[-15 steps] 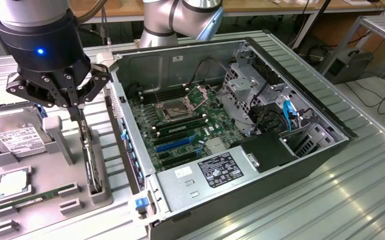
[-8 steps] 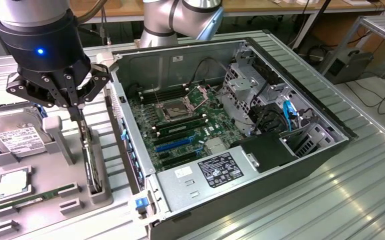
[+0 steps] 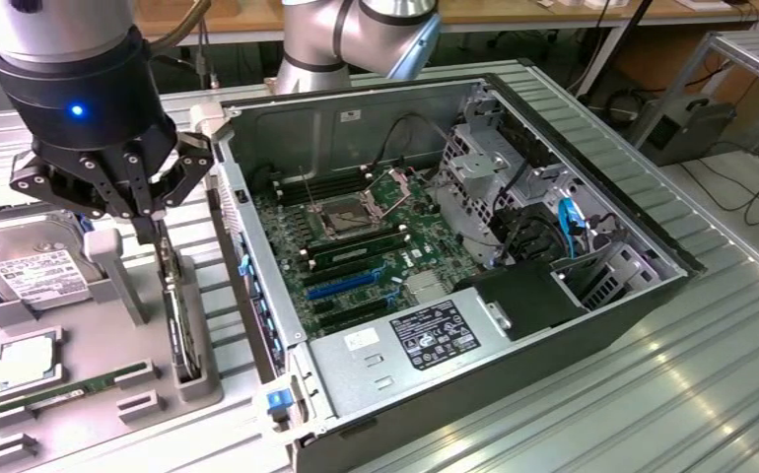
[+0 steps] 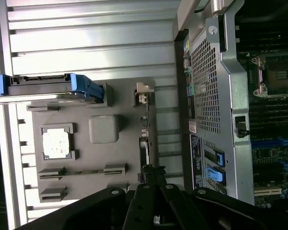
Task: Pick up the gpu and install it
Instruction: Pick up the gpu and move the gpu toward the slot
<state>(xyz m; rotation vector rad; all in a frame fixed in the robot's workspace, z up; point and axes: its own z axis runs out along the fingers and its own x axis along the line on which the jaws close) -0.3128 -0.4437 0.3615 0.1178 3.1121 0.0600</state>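
The gpu (image 3: 179, 315) is a thin black card standing on edge in a slot of the grey parts tray (image 3: 91, 414), on the exterior view's left. My gripper (image 3: 154, 235) points straight down over the card's far end, its fingers drawn together just above the top edge. In the wrist view the gpu (image 4: 144, 139) shows edge-on, its silver bracket (image 4: 143, 93) at one end and my gripper (image 4: 151, 171) closed just above the other end. The card sits in its slot.
The tray also holds a hard drive (image 3: 32, 266), a CPU (image 3: 32, 360) and a green RAM stick (image 3: 71, 391). The open computer case (image 3: 590, 296) lies just to the exterior view's right, with its motherboard (image 3: 353, 246) and blue expansion slots (image 3: 340, 286) exposed.
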